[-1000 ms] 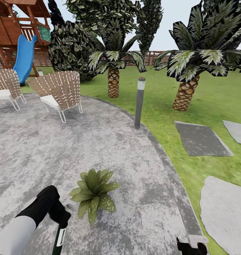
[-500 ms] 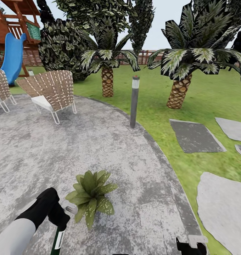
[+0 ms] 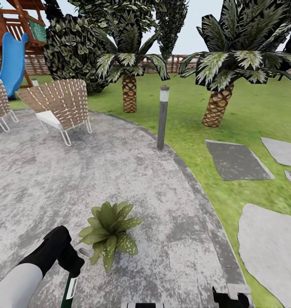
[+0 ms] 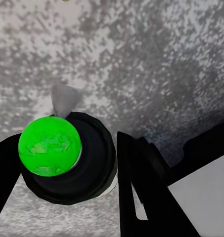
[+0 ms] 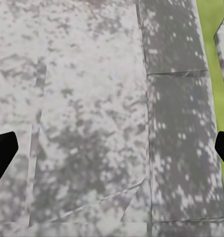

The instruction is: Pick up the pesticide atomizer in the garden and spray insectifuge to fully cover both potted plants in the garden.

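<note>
1. On the round stone patio (image 3: pixel 132 179), head view: the whole scene has shifted a little against the earlier frames, with the bollard post (image 3: pixel 162 117), wicker chair (image 3: pixel 60 107) and palms sitting slightly differently, which is camera movement. The potted plant (image 3: pixel 108 233) keeps its place beside the left arm.
2. Same view: the left gripper (image 3: pixel 70 265) is clenched on the pesticide atomizer (image 3: pixel 69 291), as before. The bottle's long axis runs near vertical in the picture, the white-labelled body reaching to the lower edge; its white trigger head (image 3: pixel 84 251) points toward the plant and lies just beside the nearest leaves.
3. Same view: the right gripper (image 3: pixel 231 297) shows at the lower edge, above the patio's border.
4. Left wrist view: the atomizer (image 4: pixel 67 158) is seen end-on, a green disc on a dark round body, gripped between the black fingers (image 4: pixel 141 187), with grey paving beyond.
5. Right wrist view: two black fingertips (image 5: pixel 3 153) stand wide apart, nothing between them, above paving and a strip of lawn (image 5: pixel 213 74).
</note>
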